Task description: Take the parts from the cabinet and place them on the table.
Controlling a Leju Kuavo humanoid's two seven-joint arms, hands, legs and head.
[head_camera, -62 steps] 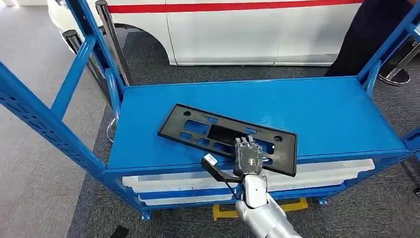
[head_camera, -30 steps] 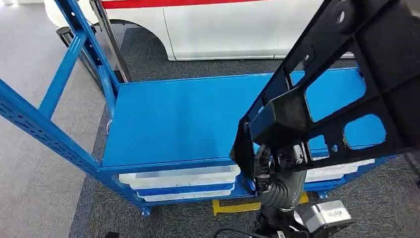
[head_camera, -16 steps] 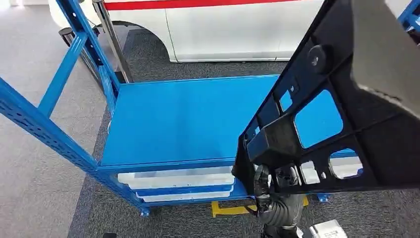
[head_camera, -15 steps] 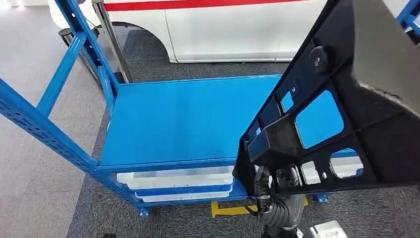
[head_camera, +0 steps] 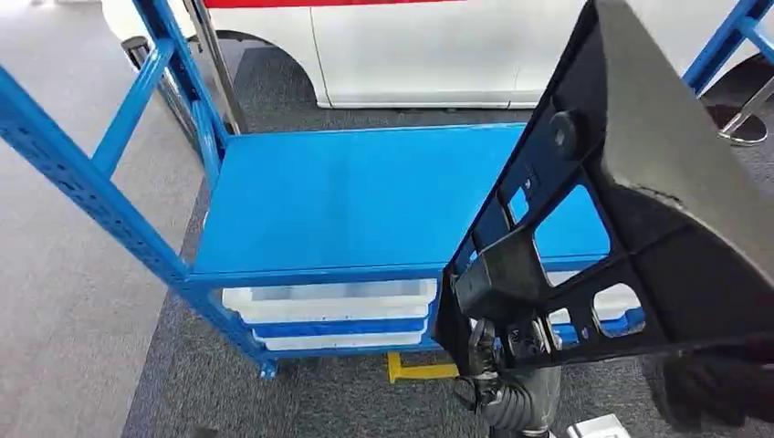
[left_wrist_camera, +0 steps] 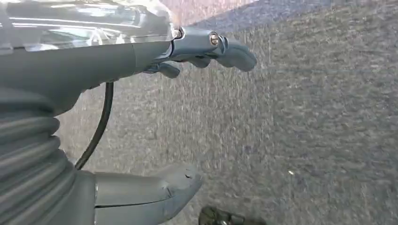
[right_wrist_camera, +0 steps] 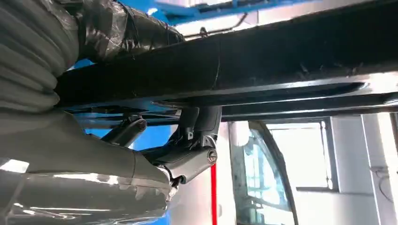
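Off the shelf (head_camera: pixel 365 201), at 3 o'clock: panel (head_camera: pixel 639 228) lifted clear.
Right hand (right_wrist_camera: pixel 187 154) fingers grasp it; left hand (left_wrist_camera: pixel 155 117) released, so carrying to the bench remains.

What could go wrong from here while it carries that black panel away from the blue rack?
1. The black panel is long and the right hand grips it near one end, so it may twist or slip out.
2. Tilted up close to the head camera, it hides much of the right side, including the blue rack's upright; it could clip that.
3. The left hand hangs free over carpet, giving no support.
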